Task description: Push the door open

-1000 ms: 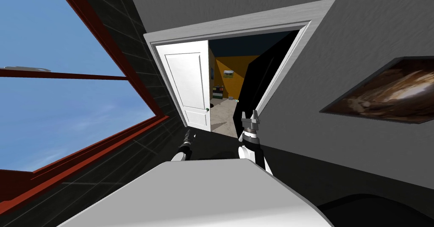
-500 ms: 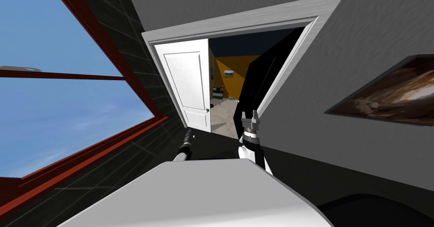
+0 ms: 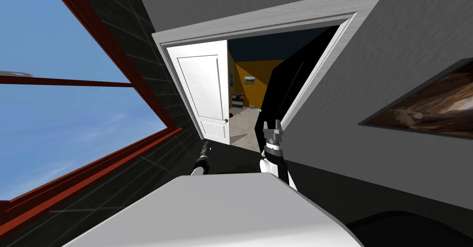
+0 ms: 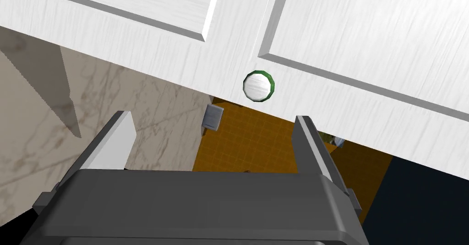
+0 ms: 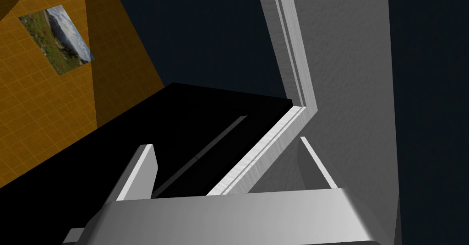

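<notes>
both spread, both empty: left gripper (image 4: 211, 116) just short of the knob (image 4: 259, 86), right gripper (image 5: 225, 143) apart from it. white door (image 3: 203, 89), half ajar, looks rigid, likely free-swinging; push flat beside the knob.

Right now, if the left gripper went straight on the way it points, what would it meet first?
The left gripper, open, would probably meet the white door at its free edge beside the knob; depth is unclear.
</notes>
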`<state>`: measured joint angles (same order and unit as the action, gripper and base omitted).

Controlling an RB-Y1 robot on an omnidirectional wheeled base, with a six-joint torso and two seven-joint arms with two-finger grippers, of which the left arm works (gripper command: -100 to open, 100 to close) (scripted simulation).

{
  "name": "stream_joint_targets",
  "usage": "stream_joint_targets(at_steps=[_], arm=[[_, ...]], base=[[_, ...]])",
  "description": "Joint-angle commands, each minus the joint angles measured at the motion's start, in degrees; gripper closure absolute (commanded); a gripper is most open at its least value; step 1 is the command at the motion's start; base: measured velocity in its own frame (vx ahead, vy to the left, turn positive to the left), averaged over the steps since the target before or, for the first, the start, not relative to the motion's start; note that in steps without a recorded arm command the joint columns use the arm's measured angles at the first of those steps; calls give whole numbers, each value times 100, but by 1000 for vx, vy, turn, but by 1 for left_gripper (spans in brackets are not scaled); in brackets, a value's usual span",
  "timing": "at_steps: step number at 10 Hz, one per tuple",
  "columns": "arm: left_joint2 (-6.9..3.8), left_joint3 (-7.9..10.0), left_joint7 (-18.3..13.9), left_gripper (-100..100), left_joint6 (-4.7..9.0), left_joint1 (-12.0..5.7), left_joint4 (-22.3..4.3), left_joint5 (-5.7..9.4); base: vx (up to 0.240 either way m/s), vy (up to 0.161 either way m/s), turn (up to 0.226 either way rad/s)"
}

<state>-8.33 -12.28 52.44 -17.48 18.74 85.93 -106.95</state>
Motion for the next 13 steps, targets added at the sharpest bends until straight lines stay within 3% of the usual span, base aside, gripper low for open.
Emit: stream_joint_targets(at_steps=[1,2,3,4,5,6,7,8,9,10,12,13], arm=[[-14,-34,144,-100,-125,-36,-122,-286],[-14,-34,144,-100,-125,-36,-122,-342],[-26,-61,272,-100,-229,-68,-227,-565],[-26,-61,272,-100,-229,-68,-227,-620],[-37,-87,400,-100,-333,-99,-332,-845],[-37,-87,400,-100,-333,-99,-332,-899],[-49,-114,527,-100,-437,-131,-437,-1126],[-49,-114,527,-100,-437,-131,-437,-1177],[-59,-139,650,-100,-537,-161,-538,-1405],[-59,-139,650,-100,-537,-161,-538,-1445],[-80,-189,891,-100,-732,-221,-736,-1842],[-80,-189,891,-100,-732,-221,-736,-1969]], base=[[57,7,4],[48,4,2],[54,7,4],[46,9,3],[55,17,5],[44,9,1],[60,3,5],[49,3,3],[51,5,4],[43,5,2],[65,12,5],[64,5,1]])
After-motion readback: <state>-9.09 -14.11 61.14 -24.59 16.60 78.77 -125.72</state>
